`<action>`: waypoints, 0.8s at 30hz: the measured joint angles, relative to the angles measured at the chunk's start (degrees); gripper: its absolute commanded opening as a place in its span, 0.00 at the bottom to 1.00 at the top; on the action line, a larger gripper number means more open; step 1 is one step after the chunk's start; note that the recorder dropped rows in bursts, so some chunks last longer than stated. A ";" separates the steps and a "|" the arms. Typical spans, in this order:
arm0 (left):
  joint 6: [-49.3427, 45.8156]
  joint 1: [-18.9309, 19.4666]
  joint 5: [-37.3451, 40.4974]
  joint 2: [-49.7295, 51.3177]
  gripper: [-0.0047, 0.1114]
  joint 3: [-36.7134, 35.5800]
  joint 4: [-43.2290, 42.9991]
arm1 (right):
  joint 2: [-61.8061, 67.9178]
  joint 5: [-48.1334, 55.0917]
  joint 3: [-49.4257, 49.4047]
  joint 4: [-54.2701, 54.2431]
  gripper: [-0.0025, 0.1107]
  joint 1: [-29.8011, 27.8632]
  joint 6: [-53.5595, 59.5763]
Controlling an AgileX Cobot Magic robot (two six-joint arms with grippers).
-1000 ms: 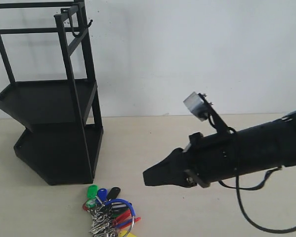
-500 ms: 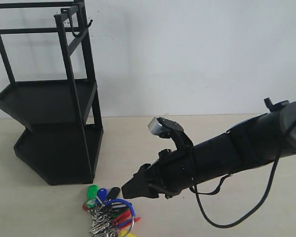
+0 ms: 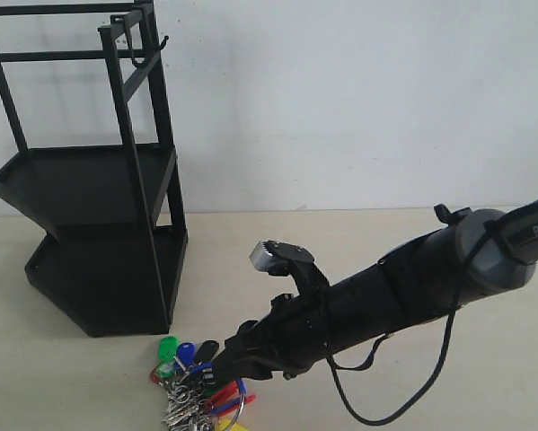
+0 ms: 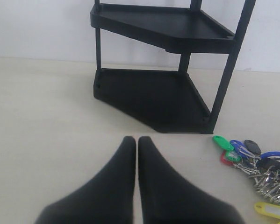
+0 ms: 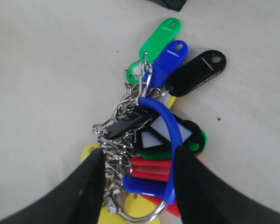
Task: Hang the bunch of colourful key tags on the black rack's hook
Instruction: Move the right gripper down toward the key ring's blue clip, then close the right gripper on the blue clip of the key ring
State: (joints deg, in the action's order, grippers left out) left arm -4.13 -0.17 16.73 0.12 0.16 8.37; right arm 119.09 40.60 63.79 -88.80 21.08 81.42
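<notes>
The colourful key tag bunch (image 3: 186, 382) lies on the table in front of the black rack (image 3: 89, 233). In the right wrist view its blue-sleeved ring (image 5: 170, 126) arches over green, blue, black, red and yellow tags. My right gripper (image 5: 139, 154) is open and straddles the bunch: one finger stands beside the small silver rings, the other against the blue sleeve. In the exterior view this gripper (image 3: 222, 366) covers the bunch's right side. The hook (image 3: 143, 61) sticks out from the rack's top frame and is bare. My left gripper (image 4: 136, 139) is shut, well above the table, left of the bunch (image 4: 256, 163).
The rack (image 4: 154, 93) stands against a white wall at the far left. A black cable (image 3: 376, 409) loops under the right arm. The table (image 3: 484, 377) is pale beige. The left arm is outside the exterior view.
My right arm has reached down and to the left, from mid-table to the bunch. Its open fingers now sit around the ring. The bunch and rack have not moved.
</notes>
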 measured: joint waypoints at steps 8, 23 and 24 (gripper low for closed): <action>0.00 0.00 0.00 0.00 0.08 0.00 0.00 | 2.13 -2.30 0.10 -0.22 0.42 0.09 0.79; 0.00 0.00 0.00 0.00 0.08 0.00 0.00 | 3.62 -3.05 0.13 -1.35 0.41 0.09 1.03; 0.00 0.00 0.00 0.00 0.08 0.00 0.00 | 3.62 -3.19 0.13 -1.33 0.41 0.09 1.03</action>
State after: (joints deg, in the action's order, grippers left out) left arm -4.13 -0.17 16.73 0.12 0.16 8.37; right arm 122.72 37.41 63.93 -90.13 21.17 82.45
